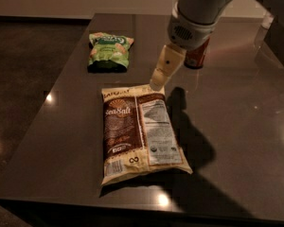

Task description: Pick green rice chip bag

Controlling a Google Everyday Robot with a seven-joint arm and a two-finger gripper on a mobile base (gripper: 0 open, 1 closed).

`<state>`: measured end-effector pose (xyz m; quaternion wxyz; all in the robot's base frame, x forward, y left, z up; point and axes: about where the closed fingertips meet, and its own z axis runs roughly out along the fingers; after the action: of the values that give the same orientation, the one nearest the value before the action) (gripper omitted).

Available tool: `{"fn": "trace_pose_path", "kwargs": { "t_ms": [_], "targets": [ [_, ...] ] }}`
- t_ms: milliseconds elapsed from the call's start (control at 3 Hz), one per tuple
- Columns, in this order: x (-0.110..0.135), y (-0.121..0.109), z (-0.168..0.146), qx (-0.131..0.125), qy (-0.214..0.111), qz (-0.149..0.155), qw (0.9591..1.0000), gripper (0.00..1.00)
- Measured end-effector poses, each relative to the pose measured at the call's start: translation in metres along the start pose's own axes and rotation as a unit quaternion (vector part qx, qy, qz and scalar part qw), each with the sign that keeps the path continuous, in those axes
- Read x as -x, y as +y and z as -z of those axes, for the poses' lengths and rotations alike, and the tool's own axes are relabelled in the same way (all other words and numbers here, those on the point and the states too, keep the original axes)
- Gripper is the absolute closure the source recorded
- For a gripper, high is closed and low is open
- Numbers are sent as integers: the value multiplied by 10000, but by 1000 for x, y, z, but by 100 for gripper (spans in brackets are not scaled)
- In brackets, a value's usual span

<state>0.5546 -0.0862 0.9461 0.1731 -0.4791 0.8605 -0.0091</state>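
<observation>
The green rice chip bag (110,50) lies flat on the dark table (236,117) at the far left, light green with a dark logo band. My gripper (162,72) hangs in the air above the table's middle, to the right of the green bag and just past the far end of the big brown bag. It holds nothing that I can see.
A large brown-and-cream "sea salt" bag (138,131) lies in the middle of the table. A red soda can (198,56) stands behind the arm, partly hidden. The table's left edge drops to a dark floor (28,56).
</observation>
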Motion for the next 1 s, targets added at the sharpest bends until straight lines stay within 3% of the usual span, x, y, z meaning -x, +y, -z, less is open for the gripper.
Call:
{"fn": "trace_pose_path", "kwargs": {
  "t_ms": [333, 1000],
  "targets": [
    [28, -12, -25, 23, -66, -513, 9987, 0],
    [83, -23, -66, 149, -348, -886, 9953, 0]
  ]
}}
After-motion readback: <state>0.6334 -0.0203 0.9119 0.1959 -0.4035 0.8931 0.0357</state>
